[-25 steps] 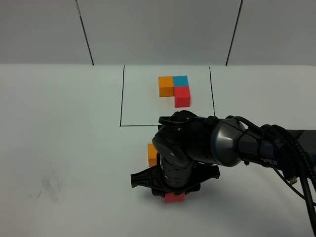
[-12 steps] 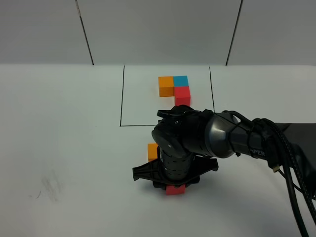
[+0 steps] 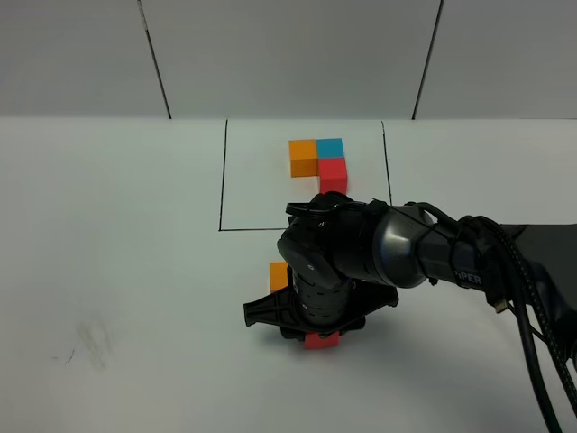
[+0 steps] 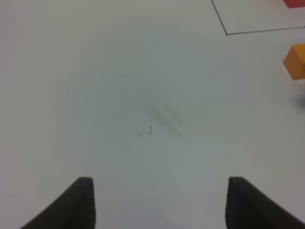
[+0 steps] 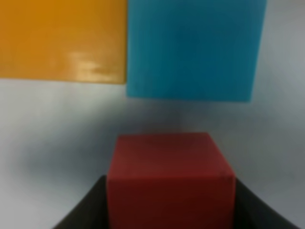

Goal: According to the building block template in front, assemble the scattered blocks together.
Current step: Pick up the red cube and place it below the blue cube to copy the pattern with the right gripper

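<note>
The building block template (image 3: 319,162) sits inside the black-line rectangle: orange, teal-blue, and red below the blue. Of the scattered blocks, the orange cube (image 3: 278,276) peeks out left of my right arm. The red cube (image 3: 320,340) shows under my right gripper (image 3: 311,329), which is shut on it. In the right wrist view the red cube (image 5: 170,179) sits between the fingers, with the orange cube (image 5: 62,38) and teal-blue cube (image 5: 193,47) side by side just beyond it. The teal-blue cube is hidden in the high view. My left gripper (image 4: 159,202) is open and empty; the orange cube (image 4: 296,61) shows at its view's edge.
A faint scuff mark (image 3: 90,343) lies on the white table at the front left. The right arm's cables (image 3: 532,307) trail off to the right.
My right gripper has carried the red cube away from the front edge, toward the orange and teal-blue cubes. The left arm has not moved.
</note>
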Available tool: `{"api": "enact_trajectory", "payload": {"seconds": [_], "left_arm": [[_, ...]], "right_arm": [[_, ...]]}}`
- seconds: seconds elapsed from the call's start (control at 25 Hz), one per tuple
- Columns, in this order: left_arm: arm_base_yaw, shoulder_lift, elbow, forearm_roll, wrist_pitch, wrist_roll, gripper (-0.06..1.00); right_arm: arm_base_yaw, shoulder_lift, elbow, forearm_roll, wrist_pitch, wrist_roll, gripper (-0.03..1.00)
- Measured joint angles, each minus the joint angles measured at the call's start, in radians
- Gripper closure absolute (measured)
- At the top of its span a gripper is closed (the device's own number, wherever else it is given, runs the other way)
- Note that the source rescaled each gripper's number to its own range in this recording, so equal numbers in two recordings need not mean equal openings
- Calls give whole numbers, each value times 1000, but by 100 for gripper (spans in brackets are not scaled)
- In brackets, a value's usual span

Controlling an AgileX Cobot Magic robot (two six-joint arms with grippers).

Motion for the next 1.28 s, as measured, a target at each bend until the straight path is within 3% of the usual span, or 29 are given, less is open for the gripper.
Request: {"api": "enact_trajectory", "payload": {"seconds": [0.64,1.28], "left_arm": [[0,0,0,0,0,0,61],[0,0,0,1,0,0,61]], "right_arm": [[-4,22,-1,-29,-46,22,70],[-4,60,-68,-29,14,72,70]]}}
